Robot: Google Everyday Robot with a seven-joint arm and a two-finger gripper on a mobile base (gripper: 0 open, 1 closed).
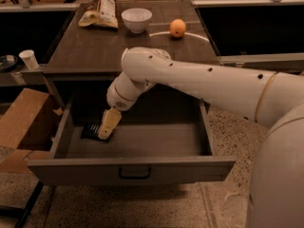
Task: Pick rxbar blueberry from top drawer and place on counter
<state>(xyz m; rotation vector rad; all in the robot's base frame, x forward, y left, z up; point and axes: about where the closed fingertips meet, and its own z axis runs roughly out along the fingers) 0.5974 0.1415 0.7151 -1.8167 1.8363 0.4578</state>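
The top drawer (142,144) stands pulled open below the counter (95,49), with a small black handle on its front panel. The rxbar blueberry (90,129), a dark flat bar with pale stripes, lies on the drawer floor at the far left. My gripper (107,127) reaches down into the drawer, its pale fingers right at the bar's right end and partly covering it. My white arm crosses from the right over the drawer.
On the counter stand a tan snack bag (100,8), a white bowl (137,19) and an orange (177,28). A cardboard box (23,122) sits on the floor to the left. A white cup (29,59) stands on a left shelf.
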